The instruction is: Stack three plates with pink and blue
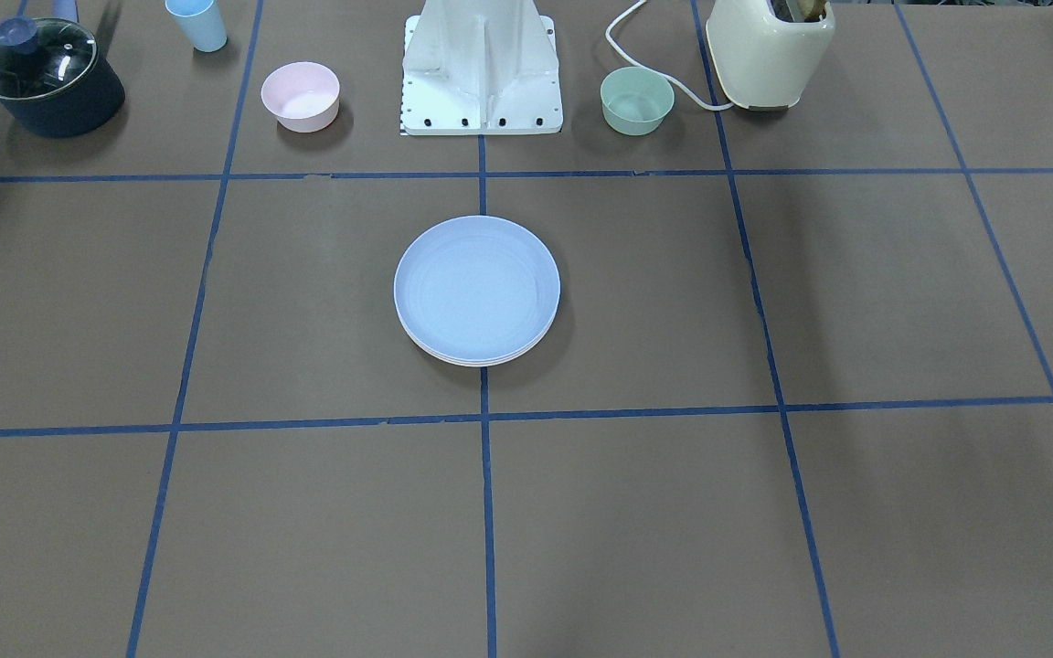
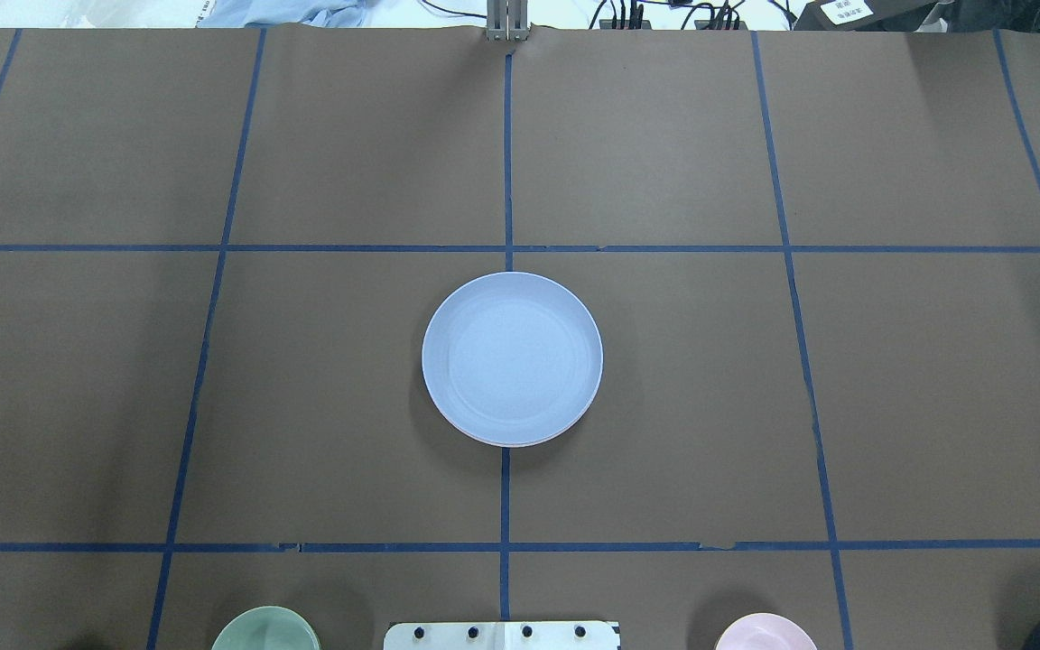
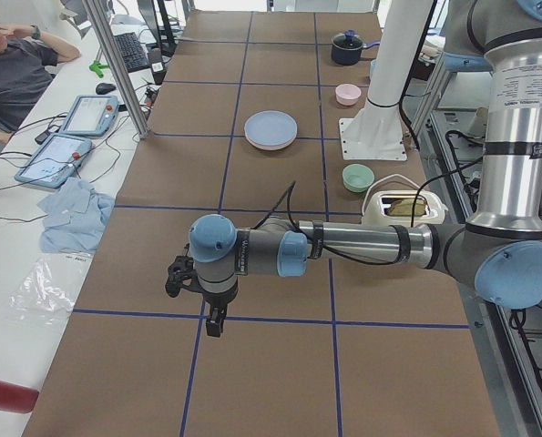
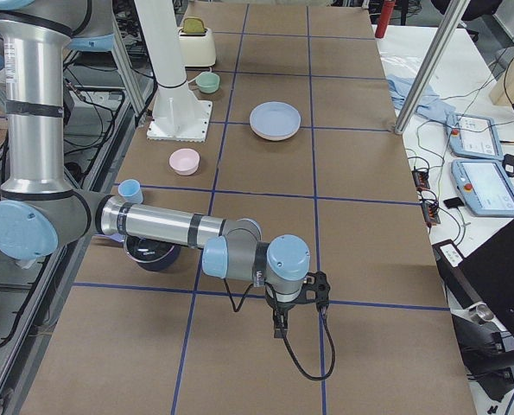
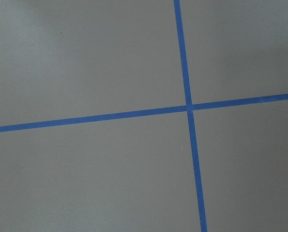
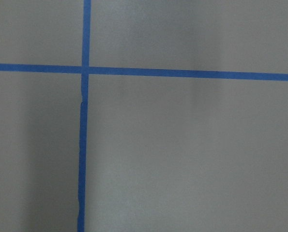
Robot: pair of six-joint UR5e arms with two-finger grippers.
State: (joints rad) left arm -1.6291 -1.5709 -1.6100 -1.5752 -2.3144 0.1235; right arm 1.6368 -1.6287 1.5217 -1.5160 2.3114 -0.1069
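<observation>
A stack of plates (image 1: 477, 291) lies at the middle of the table, with a light blue plate on top and a pale pink rim showing under its edge. It also shows in the overhead view (image 2: 512, 358) and in both side views (image 3: 271, 129) (image 4: 276, 120). My left gripper (image 3: 215, 324) hangs over the table far from the stack, at the table's left end. My right gripper (image 4: 278, 328) hangs over the right end. Both show only in the side views, so I cannot tell whether they are open or shut. The wrist views show only brown table and blue tape.
Along the robot's side stand a lidded dark pot (image 1: 48, 78), a blue cup (image 1: 197, 23), a pink bowl (image 1: 301, 95), the white robot base (image 1: 481, 68), a green bowl (image 1: 637, 100) and a cream toaster (image 1: 769, 50). An operator (image 3: 11, 68) sits beyond the table's far edge.
</observation>
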